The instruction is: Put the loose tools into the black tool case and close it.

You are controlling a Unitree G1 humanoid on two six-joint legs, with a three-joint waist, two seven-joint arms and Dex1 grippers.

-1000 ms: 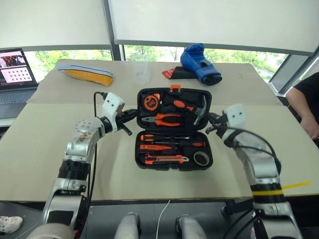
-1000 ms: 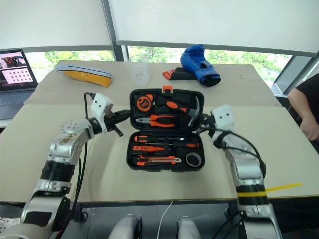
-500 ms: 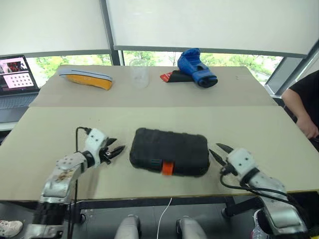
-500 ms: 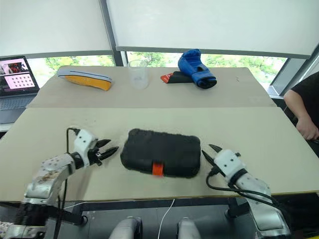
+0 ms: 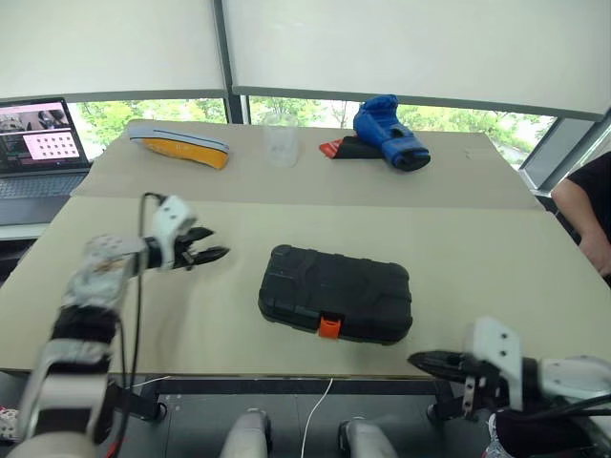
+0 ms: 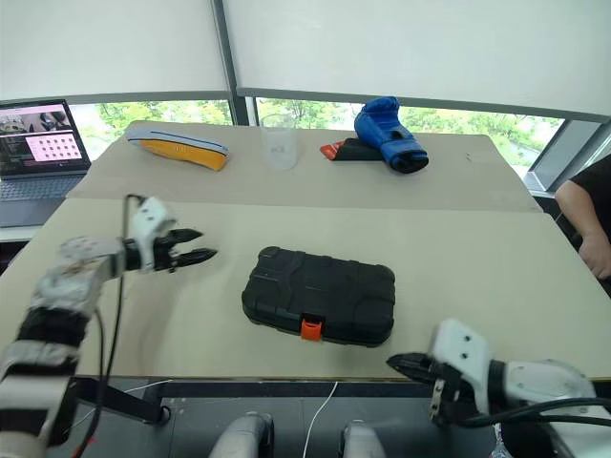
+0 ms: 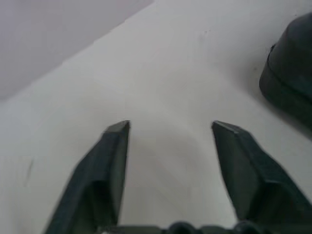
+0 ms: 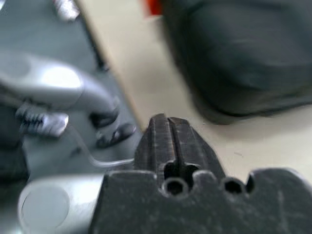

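- One rectangular black moulded-plastic tool case [image 5: 336, 294] with an orange latch [image 5: 329, 327] is lying shut on the beige table [image 5: 477, 248], between both claws and touching neither.
- Left gripper [image 5: 212, 254] is hovering beside it, fingers parted, empty.
- Right gripper [image 6: 399, 364] is hanging past the table's near edge, fingers pressed together, empty.
- Packing is looking finished; next comes picking up the case.

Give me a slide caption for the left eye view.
Closed black tool case on the table, open left gripper and shut right gripper clear of it.

Beige table [image 5: 496, 248] before windows [image 5: 153, 110] with lowered white blinds [image 5: 401, 43], green trees outside.
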